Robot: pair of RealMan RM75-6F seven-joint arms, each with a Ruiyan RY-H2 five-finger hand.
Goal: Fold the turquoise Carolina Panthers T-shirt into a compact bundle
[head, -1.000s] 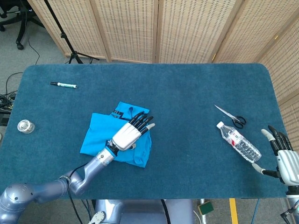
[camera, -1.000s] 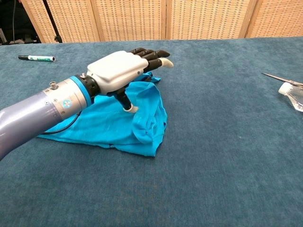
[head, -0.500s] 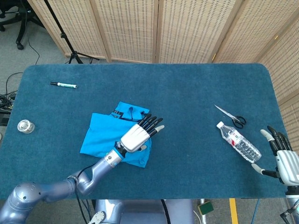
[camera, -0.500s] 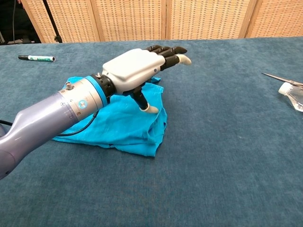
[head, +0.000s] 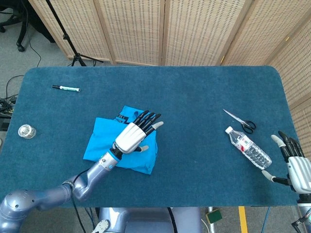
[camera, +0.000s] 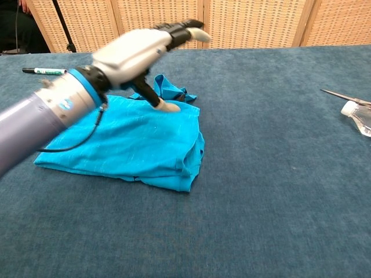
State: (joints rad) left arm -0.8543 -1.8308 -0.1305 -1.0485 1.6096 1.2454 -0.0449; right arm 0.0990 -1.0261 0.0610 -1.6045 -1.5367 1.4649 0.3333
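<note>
So I've got the left hand (head: 130,137) hovering over the turquoise T-shirt (head: 104,141), which sits as a roughly folded bundle on the left-near part of the desk (head: 194,102). In the chest view the hand (camera: 136,49) is lifted clear above the cloth, its fingers (camera: 179,28) stretched out and lying side by side, thumb pointing down, holding nothing. A bit of bunched fabric sticks out at the shirt's far edge. My right hand (head: 295,162) sits way off at the near right corner, fingers spread, empty. A water bottle (head: 248,148) and scissors (head: 239,120) lie right, a marker (head: 66,88) far left, and a small round thing (head: 26,131) at the left edge.
</note>
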